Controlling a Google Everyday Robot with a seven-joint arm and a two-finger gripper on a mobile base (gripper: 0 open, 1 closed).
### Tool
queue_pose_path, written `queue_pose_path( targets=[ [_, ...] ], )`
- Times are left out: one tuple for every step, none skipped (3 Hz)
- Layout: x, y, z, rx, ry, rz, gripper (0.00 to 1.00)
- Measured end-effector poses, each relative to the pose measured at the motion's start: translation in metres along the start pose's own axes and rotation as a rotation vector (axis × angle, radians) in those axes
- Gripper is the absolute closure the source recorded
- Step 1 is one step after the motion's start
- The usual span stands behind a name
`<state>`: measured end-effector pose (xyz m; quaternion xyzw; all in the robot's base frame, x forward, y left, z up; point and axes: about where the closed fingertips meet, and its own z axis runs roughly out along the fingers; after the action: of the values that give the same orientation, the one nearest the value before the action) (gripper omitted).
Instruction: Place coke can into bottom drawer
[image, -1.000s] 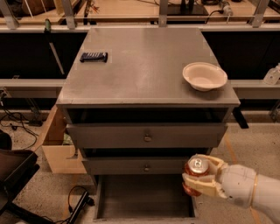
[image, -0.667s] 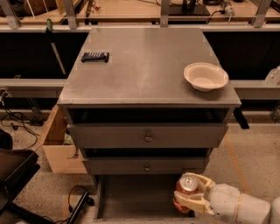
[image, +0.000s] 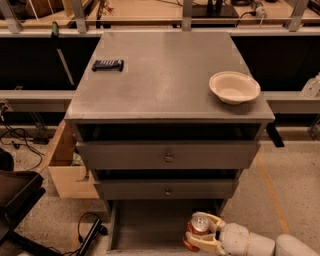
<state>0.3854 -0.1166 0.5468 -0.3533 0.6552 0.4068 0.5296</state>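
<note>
The coke can (image: 197, 230) is a small red can with a silver top, upright, low in the view. My gripper (image: 204, 233) is shut on it, its cream fingers (image: 206, 245) wrapped around the can's sides, the arm reaching in from the bottom right. The can is held over the right front part of the bottom drawer (image: 150, 227), which is pulled open below the two knobbed drawers and shows a dark flat interior. I cannot tell whether the can touches the drawer floor.
A white bowl (image: 234, 87) and a dark flat object (image: 107, 65) lie on the grey cabinet top (image: 165, 75). A cardboard box (image: 67, 165) stands left of the cabinet. Cables (image: 90, 231) and a black chair (image: 15, 200) are at the lower left.
My gripper has carried the coke can down and to the left, from beside the middle drawer's right end to over the open bottom drawer.
</note>
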Motion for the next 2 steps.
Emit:
queue_pose_path(
  targets=[
    [0.0, 0.0, 0.0001, 0.0, 0.0, 0.0, 1.0],
    [0.008, -0.0001, 0.0085, 0.023, -0.012, 0.011, 1.0]
  ],
)
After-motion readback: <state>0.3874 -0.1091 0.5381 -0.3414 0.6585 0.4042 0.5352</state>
